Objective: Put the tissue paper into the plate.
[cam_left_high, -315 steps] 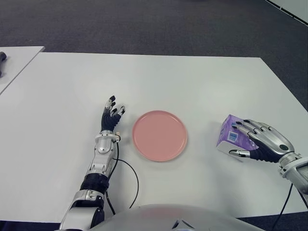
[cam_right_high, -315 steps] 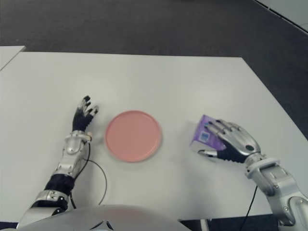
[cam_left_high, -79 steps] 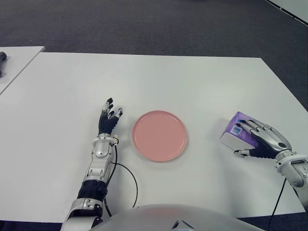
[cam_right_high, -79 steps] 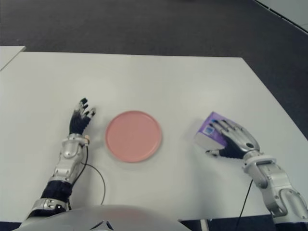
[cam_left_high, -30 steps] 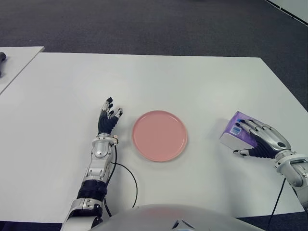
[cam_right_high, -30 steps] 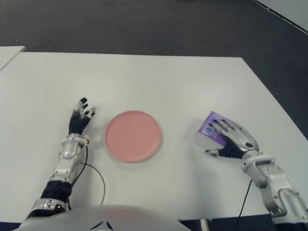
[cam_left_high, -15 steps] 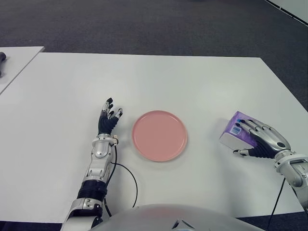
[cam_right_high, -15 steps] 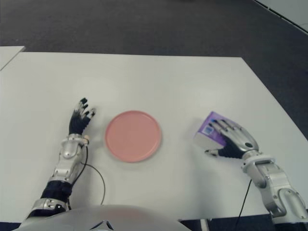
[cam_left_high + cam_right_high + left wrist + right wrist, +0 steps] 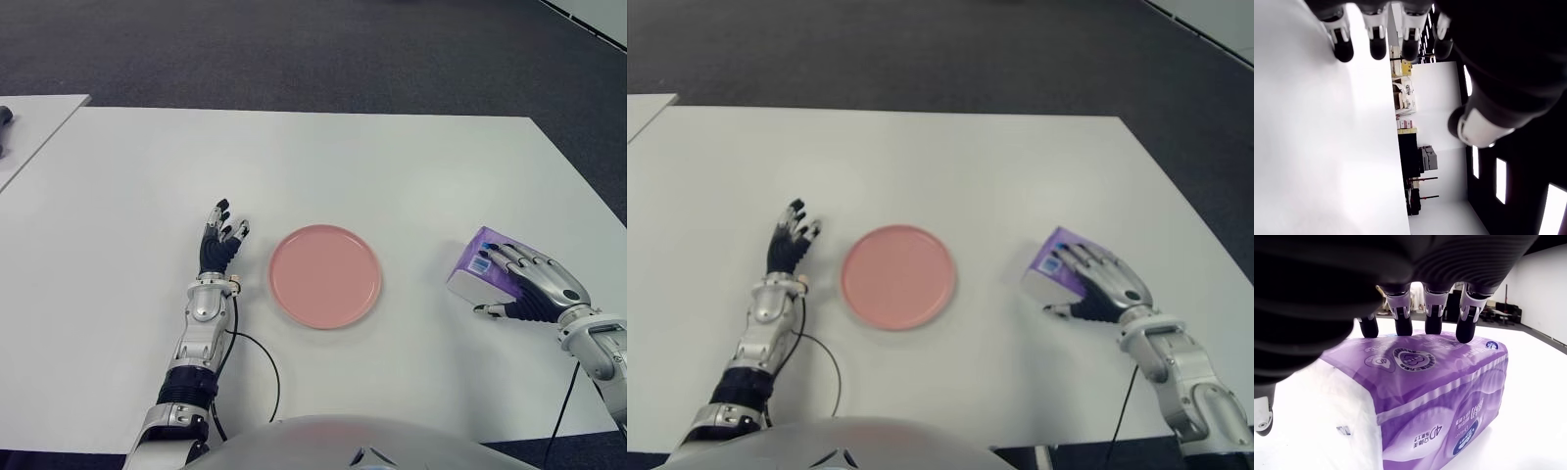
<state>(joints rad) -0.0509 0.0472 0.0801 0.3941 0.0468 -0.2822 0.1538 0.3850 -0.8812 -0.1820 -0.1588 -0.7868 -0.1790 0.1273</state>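
Here your right hand [image 9: 537,286] drapes over the purple tissue pack [image 9: 477,270], well to the right of the pink plate [image 9: 325,275] on the white table [image 9: 392,176]; four fingertips [image 9: 1466,329] press its top, thumb beside it, so whether it truly grips I cannot tell. The pack's long axis runs crosswise under the fingers, tilted away; its long side shows "4D", the rest unreadable. Your left hand [image 9: 219,244] sits just left of the plate, fingers straight, holding nothing.

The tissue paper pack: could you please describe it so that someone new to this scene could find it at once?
On the white table, look to the right of the round pink plate, near the table's right edge. There the right robot hand is laid over the tissue paper pack. It is the only purple, soft-wrapped block on the table, with a small blue label.
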